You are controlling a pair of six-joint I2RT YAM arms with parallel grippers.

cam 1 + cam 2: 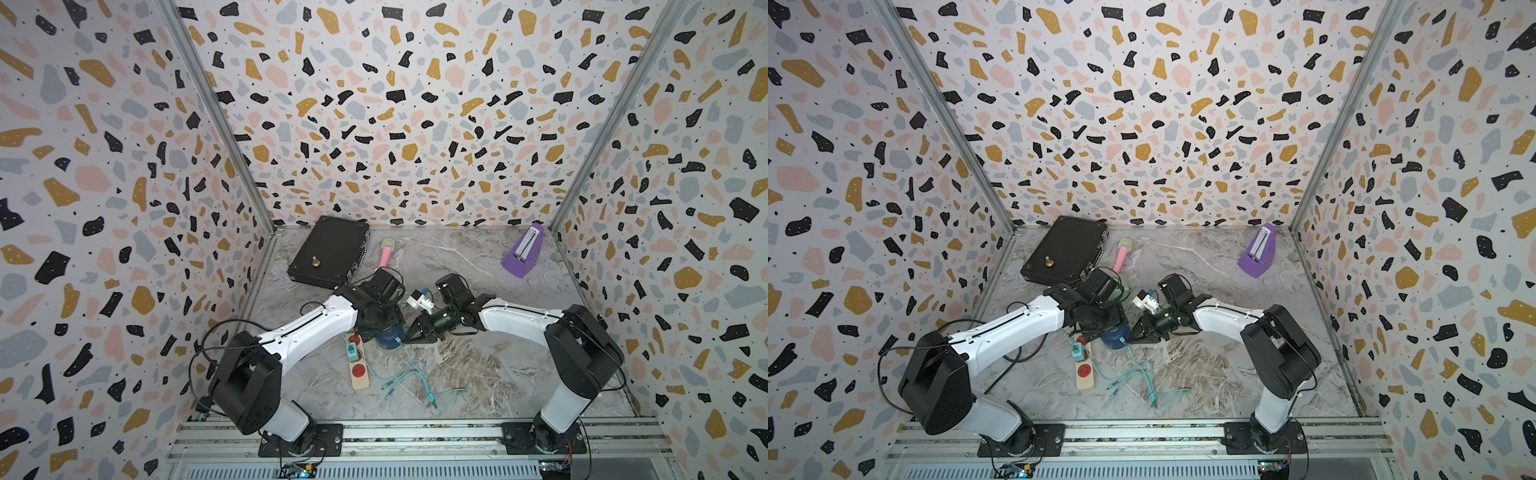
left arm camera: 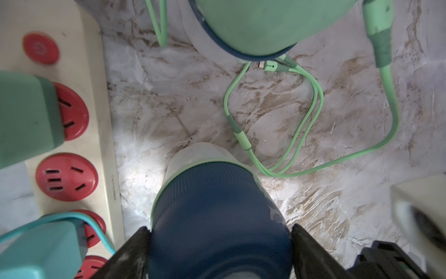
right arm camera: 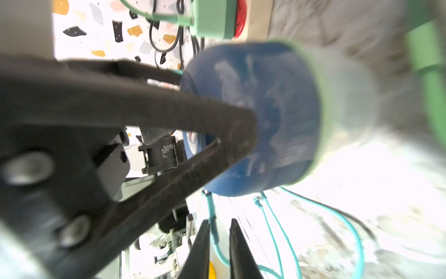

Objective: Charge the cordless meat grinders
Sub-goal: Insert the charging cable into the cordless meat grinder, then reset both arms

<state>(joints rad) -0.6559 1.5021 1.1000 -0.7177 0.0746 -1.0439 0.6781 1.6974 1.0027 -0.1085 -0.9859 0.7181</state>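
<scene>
The navy meat grinder (image 1: 390, 337) (image 1: 1115, 336) stands beside the power strip (image 1: 360, 368). My left gripper (image 2: 220, 228) comes down over it and is shut on its dome (image 2: 217, 212), one finger on each side. In the left wrist view the mint green grinder (image 2: 253, 24) stands close by; a top view shows a sliver of it (image 1: 1124, 290) behind my left wrist. My right gripper (image 3: 219, 220) (image 1: 405, 338) is at the navy grinder's side. Its jaws stand slightly apart, and the teal cable (image 3: 212, 224) runs loosely between them. The cable's end reaches the grinder.
A teal adapter (image 2: 41, 251) and a green adapter (image 2: 26, 118) sit in the strip's red sockets. Loose green cable (image 2: 311, 101) and teal cable (image 1: 415, 374) lie on the marble floor. A black case (image 1: 328, 251), a pink microphone (image 1: 385, 251) and a purple metronome (image 1: 524, 251) stand at the back.
</scene>
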